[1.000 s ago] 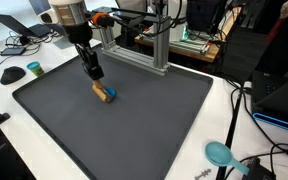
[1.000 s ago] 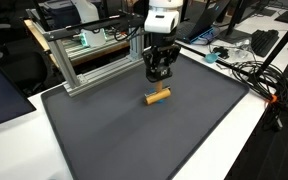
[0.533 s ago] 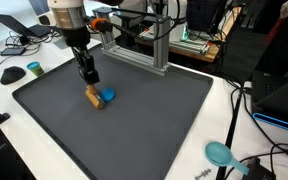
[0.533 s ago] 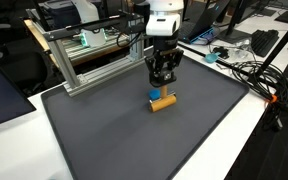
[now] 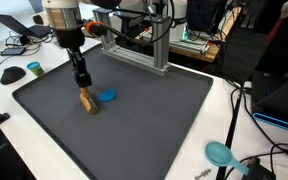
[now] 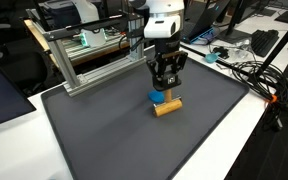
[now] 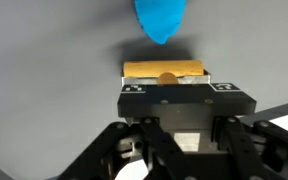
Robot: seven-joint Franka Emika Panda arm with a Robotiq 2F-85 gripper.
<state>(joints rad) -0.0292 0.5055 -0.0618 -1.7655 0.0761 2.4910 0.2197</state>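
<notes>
A short wooden piece (image 5: 87,100) rests on the dark grey mat (image 5: 134,130), right under my gripper (image 5: 83,88). The gripper points straight down and is shut on the wooden piece (image 6: 166,107). A short way from it on one side lies a small blue piece (image 5: 106,96), also visible as the blue piece (image 6: 156,97); the two are not joined. In the wrist view the wooden piece (image 7: 164,70) lies crosswise just beyond my gripper (image 7: 164,82), whose body hides the fingertips, and the blue piece (image 7: 161,18) sits further out.
An aluminium frame (image 5: 134,45) stands at the mat's far edge, also seen as the frame (image 6: 84,60). A teal spoon-like thing (image 5: 220,153) and cables lie on the white table beyond the mat. A mouse (image 5: 12,73) sits on the other side.
My gripper has slid across the mat with the wooden piece, which has turned. The blue piece has stayed roughly in place and now shows more fully.
</notes>
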